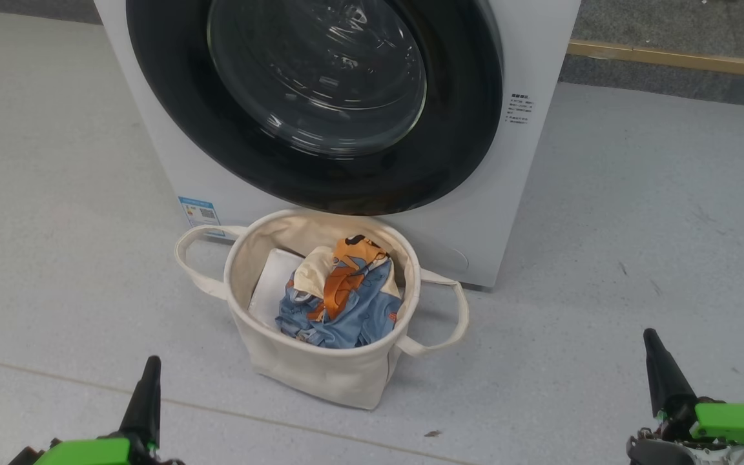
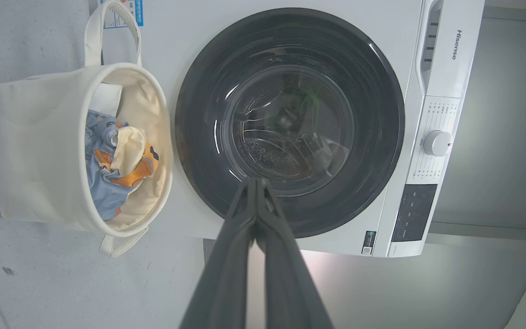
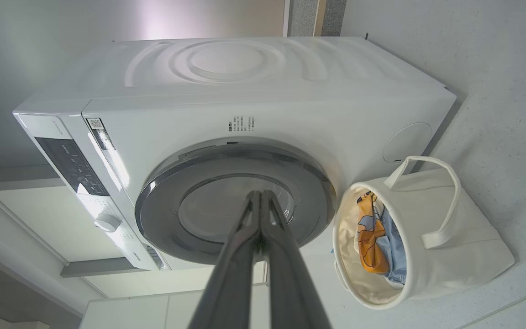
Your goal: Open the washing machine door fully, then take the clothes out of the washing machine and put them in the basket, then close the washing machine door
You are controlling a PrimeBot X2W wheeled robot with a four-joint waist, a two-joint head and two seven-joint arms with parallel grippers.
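The white washing machine [image 1: 527, 161] stands ahead with its black-rimmed glass door [image 1: 317, 84] flat against the front, closed. Right in front of it sits the cream canvas basket [image 1: 320, 368], holding the light-blue clothes [image 1: 340, 303] with orange and cream print beside a flat white sheet [image 1: 275, 281]. My left gripper [image 1: 150, 365] is at the lower left, my right gripper [image 1: 651, 339] at the lower right, both back from the basket. In each wrist view the two fingers press together at the tips, left gripper [image 2: 255, 183] and right gripper [image 3: 260, 194] shut on nothing.
Grey floor [image 1: 637, 213] surrounds the machine and basket, with a seam line crossing near me. A wooden strip [image 1: 675, 59] runs along the wall base at the back right. The control panel with its dial [image 2: 436, 142] sits at the machine's top.
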